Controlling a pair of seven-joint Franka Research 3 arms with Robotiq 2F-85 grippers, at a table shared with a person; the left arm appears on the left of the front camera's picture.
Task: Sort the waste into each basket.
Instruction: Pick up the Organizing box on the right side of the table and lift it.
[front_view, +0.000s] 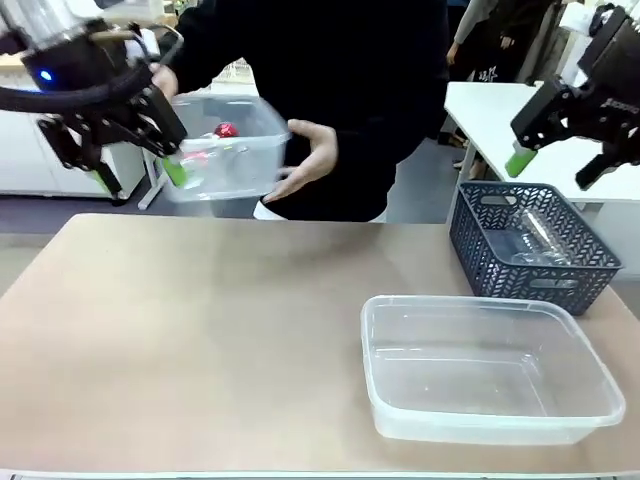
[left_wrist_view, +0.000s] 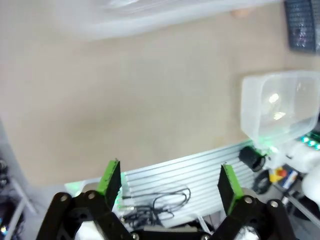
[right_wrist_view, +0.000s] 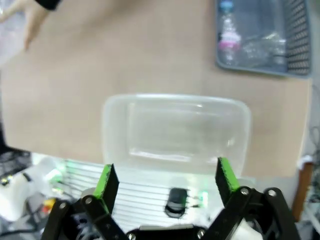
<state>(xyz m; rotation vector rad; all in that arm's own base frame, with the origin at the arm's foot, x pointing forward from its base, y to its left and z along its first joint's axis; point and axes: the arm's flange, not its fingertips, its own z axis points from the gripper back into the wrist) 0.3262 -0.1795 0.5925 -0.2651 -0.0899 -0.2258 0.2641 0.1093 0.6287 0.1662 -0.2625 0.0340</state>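
The empty tub (front_view: 480, 428) sits on the tan, matte table (front_view: 200, 340). It is clear, colourless plastic, rectangular, with rounded corners and a flared rim. Its smooth walls catch soft highlights.

Just behind the empty tub and to its right stands the lattice basket (front_view: 500, 270), dark slate-blue with slotted sides. In it lie clear, crinkled bottles (front_view: 535, 235). From the right wrist view one bottle (right_wrist_view: 227, 30) shows a blue cap and a pink label.

Well beyond the empty tub and to its left, at the far edge of the table, a person holds a second tub (front_view: 250, 150) of the same clear plastic, off the table. One hand (front_view: 310, 155) cups its end. Inside is a shiny red object (front_view: 226, 130). The other pieces beside it are too blurred to tell.

The left gripper (front_view: 140, 178) hangs in front of the held tub, high above and far left of the empty tub. Its black fingers are spread wide and hold nothing, green pads (left_wrist_view: 110, 177) well apart.

The right gripper (front_view: 555, 165) hangs above the empty tub. Its fingers also stand wide and bare. Its own camera looks down past the green pads (right_wrist_view: 225, 175) onto the empty tub's rim (right_wrist_view: 175, 102).
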